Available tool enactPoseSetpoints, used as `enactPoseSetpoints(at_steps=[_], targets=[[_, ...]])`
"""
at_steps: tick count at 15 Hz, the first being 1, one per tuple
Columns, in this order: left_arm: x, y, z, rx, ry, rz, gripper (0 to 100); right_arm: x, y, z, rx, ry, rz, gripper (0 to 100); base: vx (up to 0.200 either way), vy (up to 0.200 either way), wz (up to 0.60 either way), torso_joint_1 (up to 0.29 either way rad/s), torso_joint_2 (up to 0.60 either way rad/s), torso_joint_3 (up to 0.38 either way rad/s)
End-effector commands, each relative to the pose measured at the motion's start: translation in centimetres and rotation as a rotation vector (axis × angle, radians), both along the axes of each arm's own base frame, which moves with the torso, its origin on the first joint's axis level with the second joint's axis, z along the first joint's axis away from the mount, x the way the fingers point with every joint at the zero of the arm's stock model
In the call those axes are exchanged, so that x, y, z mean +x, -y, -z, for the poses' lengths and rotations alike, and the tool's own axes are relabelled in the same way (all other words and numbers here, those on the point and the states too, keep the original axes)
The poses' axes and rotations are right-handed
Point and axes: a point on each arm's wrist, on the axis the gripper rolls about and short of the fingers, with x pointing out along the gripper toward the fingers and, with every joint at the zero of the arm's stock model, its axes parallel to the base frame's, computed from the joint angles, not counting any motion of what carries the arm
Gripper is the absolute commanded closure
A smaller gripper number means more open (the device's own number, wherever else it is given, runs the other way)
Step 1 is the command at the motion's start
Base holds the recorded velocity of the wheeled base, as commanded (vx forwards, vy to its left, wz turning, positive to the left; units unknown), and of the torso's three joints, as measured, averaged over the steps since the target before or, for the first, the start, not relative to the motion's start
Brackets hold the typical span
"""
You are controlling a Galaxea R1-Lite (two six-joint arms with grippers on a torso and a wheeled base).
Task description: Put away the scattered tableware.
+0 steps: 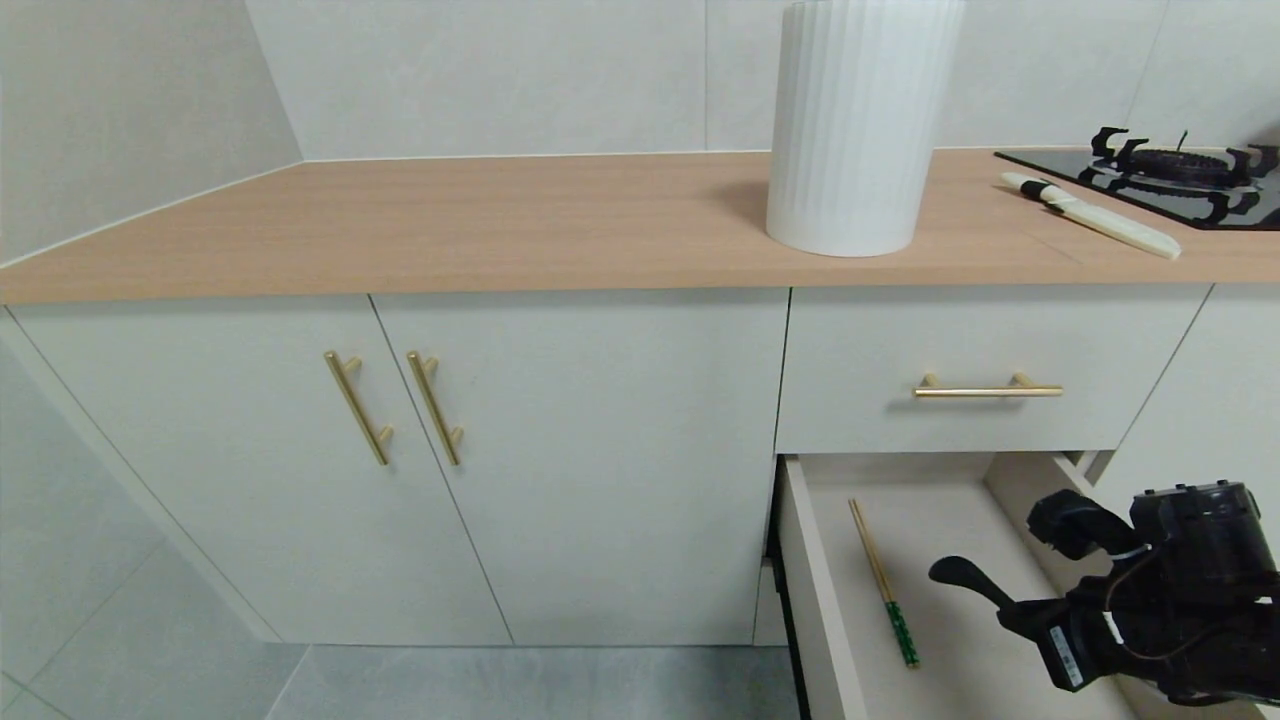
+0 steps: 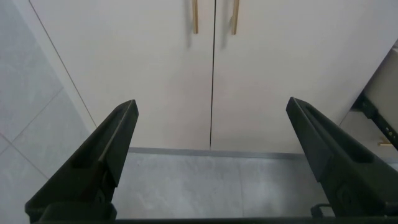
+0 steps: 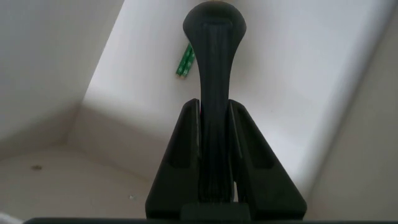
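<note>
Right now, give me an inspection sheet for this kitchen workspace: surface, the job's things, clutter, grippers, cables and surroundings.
Surface: wooden countertop, with a tall white ribbed container standing on it.
Job's things: chopsticks lie in the open drawer; a black utensil is held over that drawer; a white knife-like item with a black band lies on the countertop beside the stove.
Clutter: nothing seen.
Grippers: right gripper shut on the black utensil; left gripper open and empty, facing the cupboard doors.
Cables: a thin cable runs along the right gripper's wrist.
Surroundings: closed drawer above the open one, tiled wall, grey floor.
</note>
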Motion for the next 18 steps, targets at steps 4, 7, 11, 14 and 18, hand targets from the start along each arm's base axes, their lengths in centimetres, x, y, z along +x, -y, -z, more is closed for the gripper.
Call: enactPoseSetpoints(at_steps=[4,7,11,14,18], targets=[[0.0,0.0,0.0,0.001,0.0,0.0,0,4.7,-0.4,2.9,0.044,0.014,0.31,100,0.0,0.0,0.0,0.0,0.0,0.0],[0.0,0.0,0.0,-0.001,-0.002,-0.002,0,6.3,-0.6,5.1,0.064,-0.035,0.355,100,0.0,0.0,0.0,0.0,0.0,0.0],[0.0,0.0,0.0,-0.001,0.0,-0.002,0,8.0,-0.2,8.7,0.048,0.021,0.43,100,0.0,0.0,0.0,0.0,0.0,0.0],[0.0,0.0,0.0,-0.001,0.0,-0.002,0,8.7,0.5,11.0,0.02,0.066,0.472,100,0.0,0.0,0.0,0.0,0.0,0.0],[0.0,0.0,0.0,-0.001,0.0,-0.002,0,8.8,0.8,11.1,0.017,0.068,0.479,100,0.0,0.0,0.0,0.0,0.0,0.0]])
